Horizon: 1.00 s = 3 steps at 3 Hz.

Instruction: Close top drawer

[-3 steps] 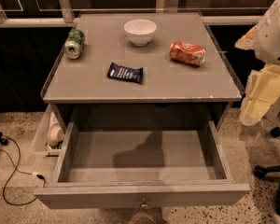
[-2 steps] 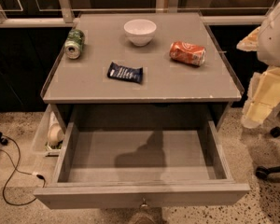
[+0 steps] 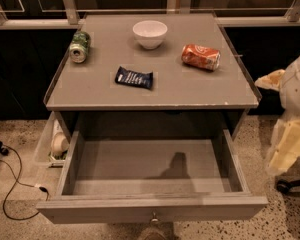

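- One drawer matters here: the top drawer point(image 3: 150, 208), pulled far out of the grey cabinet toward the bottom of the frame and filling the lower middle of the picture.
- Its bare grey floor is in plain sight between the two side walls, with a dark shadow point(image 3: 177, 166) lying on it a little right of centre.
- Its flat front runs across the bottom of the frame, with the small round knob point(image 3: 153, 218) at the centre of that front (only partly visible, low down).
- My gripper point(image 3: 155, 232) shows at the right edge of the frame, beside the cabinet's right corner; it is spread wide and well away from the knob.
- My arm point(image 3: 290, 129), white and cream, stands at the right edge of the frame, beside the cabinet's right corner and apart from the drawer.
- Above the drawer, the cabinet top point(image 3: 190, 91) takes up the upper middle of the frame and carries four things, all apart from one another.
- A white bowl point(image 3: 150, 34) sits upright near the top's far edge, at centre.
- A green can point(image 3: 80, 46) lies on its side at the upper left of the top.
- An orange-red can point(image 3: 201, 57) lies on its side at the upper right.
- A dark blue packet point(image 3: 134, 77) lies flat, below and left of the bowl.
- A pale bin point(image 3: 46, 144) stands against the cabinet's left side (its contents are too dim to name).
- A black cable point(image 3: 10, 184) loops over the speckled floor at lower left.
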### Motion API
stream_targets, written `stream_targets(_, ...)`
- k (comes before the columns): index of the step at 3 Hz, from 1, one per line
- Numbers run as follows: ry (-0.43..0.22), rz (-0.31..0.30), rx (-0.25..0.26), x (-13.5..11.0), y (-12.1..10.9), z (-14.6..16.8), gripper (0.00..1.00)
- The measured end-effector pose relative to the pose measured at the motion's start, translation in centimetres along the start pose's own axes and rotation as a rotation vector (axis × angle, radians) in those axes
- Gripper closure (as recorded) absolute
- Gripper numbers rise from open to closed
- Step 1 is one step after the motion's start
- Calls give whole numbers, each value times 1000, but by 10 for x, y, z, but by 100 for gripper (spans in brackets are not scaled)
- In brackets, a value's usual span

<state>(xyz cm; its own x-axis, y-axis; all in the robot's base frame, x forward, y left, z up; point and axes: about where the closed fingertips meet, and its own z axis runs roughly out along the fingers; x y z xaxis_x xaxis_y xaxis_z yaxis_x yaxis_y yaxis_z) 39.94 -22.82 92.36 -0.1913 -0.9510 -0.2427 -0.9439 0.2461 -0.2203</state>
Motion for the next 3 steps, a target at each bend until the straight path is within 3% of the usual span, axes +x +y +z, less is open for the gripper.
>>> stream_targets(2,-53,-34,-33,28,61,40,42)
stream_targets(3,-65,-31,-53,37,91,40,65)
